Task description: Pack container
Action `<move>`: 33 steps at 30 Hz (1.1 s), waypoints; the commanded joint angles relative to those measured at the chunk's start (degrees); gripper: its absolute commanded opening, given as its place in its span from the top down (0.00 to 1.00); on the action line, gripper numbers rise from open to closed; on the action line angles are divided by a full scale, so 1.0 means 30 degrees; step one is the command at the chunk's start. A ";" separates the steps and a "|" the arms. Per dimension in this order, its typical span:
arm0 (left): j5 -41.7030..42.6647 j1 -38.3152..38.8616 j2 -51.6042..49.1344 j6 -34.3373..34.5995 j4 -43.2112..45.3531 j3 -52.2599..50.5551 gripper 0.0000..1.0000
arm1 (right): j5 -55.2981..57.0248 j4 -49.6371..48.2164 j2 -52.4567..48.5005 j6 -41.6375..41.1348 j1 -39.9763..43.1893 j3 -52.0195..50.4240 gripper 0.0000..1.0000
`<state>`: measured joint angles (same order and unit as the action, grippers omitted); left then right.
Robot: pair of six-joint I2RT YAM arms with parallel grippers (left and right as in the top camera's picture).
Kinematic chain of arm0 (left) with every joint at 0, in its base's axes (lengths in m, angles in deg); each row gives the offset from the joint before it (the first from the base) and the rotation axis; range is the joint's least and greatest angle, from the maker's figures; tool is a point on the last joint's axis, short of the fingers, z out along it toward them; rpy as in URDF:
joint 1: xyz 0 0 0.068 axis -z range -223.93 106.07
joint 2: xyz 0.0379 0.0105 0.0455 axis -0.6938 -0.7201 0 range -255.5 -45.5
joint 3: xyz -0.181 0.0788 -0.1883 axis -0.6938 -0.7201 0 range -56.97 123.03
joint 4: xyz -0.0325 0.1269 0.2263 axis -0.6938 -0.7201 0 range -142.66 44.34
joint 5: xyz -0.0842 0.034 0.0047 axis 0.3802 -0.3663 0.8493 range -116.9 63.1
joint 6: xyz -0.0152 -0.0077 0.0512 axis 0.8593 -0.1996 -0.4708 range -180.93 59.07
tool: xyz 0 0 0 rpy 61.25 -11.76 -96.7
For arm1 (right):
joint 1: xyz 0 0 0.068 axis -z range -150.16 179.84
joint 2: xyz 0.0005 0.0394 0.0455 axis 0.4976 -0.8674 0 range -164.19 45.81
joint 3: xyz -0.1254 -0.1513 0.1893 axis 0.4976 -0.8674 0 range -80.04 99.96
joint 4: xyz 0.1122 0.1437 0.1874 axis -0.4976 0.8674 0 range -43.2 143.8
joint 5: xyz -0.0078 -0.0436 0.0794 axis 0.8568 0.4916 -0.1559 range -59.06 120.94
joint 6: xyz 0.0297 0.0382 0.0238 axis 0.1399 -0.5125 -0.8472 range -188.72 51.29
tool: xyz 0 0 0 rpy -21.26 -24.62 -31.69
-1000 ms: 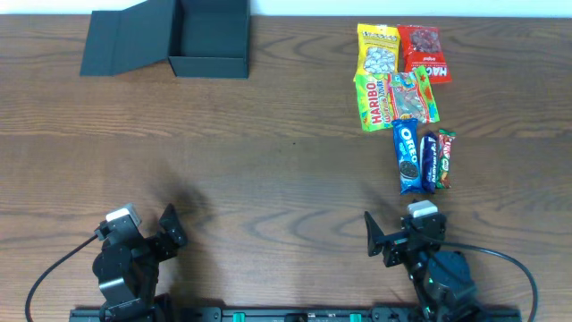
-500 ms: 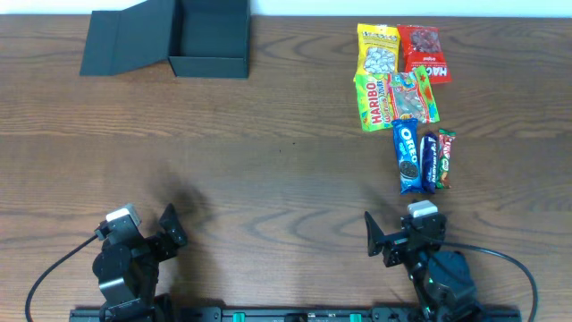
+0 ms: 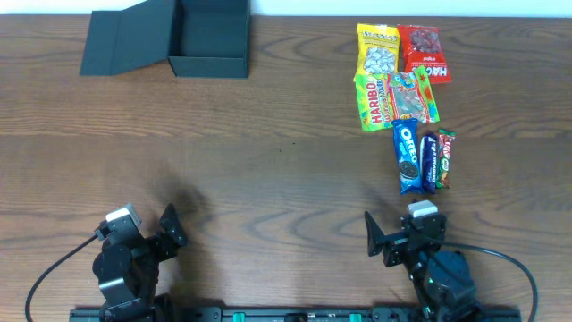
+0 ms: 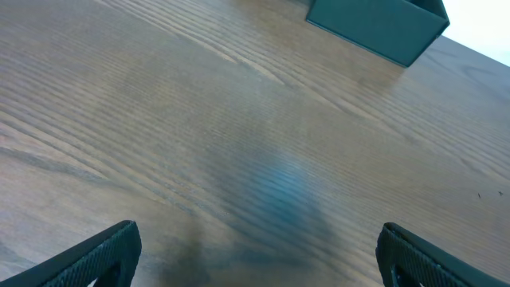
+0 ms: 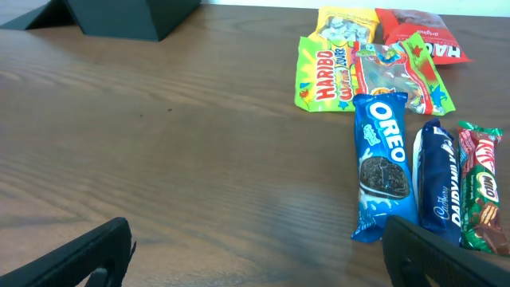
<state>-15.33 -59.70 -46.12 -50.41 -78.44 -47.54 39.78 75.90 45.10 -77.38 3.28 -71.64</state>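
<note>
The container [image 3: 210, 40], a dark square box, stands open at the table's far left with its flap lid [image 3: 125, 45] lying out to the left. Its corner [image 4: 374, 28] shows at the top of the left wrist view, and its dark base [image 5: 119, 16] at the top left of the right wrist view. My left gripper [image 3: 143, 231] hangs open over bare wood near the front edge, far from the box. My right gripper [image 3: 402, 234] is open too, just short of the Oreo packet [image 5: 384, 163]. Neither gripper [image 4: 259, 259] [image 5: 259, 255] has anything between its fingers.
Snacks lie at the right: a yellow packet [image 3: 379, 49], a red packet [image 3: 423, 52], a green Haribo bag [image 3: 395, 98], an Oreo packet [image 3: 407, 156], a dark blue chocolate bar [image 3: 428, 161] and a red-green bar [image 3: 444, 159].
</note>
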 commanded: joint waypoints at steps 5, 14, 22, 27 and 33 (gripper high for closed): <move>0.0270 -0.0109 0.0124 0.0896 0.0809 -0.0240 0.05 | 0.0270 0.0058 0.0131 0.0197 -0.0102 -0.0109 0.01; 0.4838 -0.0095 -0.0029 0.1035 0.7053 -0.0270 0.05 | 0.0270 0.0058 0.0131 0.0197 -0.0102 -0.0109 0.01; 0.4007 -0.0087 -0.7249 -0.0481 1.4214 0.1406 0.04 | 0.0270 0.0058 0.0131 0.0197 -0.0102 -0.0109 0.01; 0.4007 0.0248 -1.5300 -0.3111 1.4251 0.6426 0.05 | 0.0270 0.0058 0.0131 0.0197 -0.0102 -0.0109 0.01; 0.3759 0.1741 -2.4531 -0.4823 1.3770 1.3799 0.05 | 0.0270 0.0058 0.0131 0.0197 -0.0102 -0.0109 0.01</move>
<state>-3.33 -56.40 -111.54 -60.18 -36.74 -13.49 39.89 75.90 45.12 -77.36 3.28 -71.64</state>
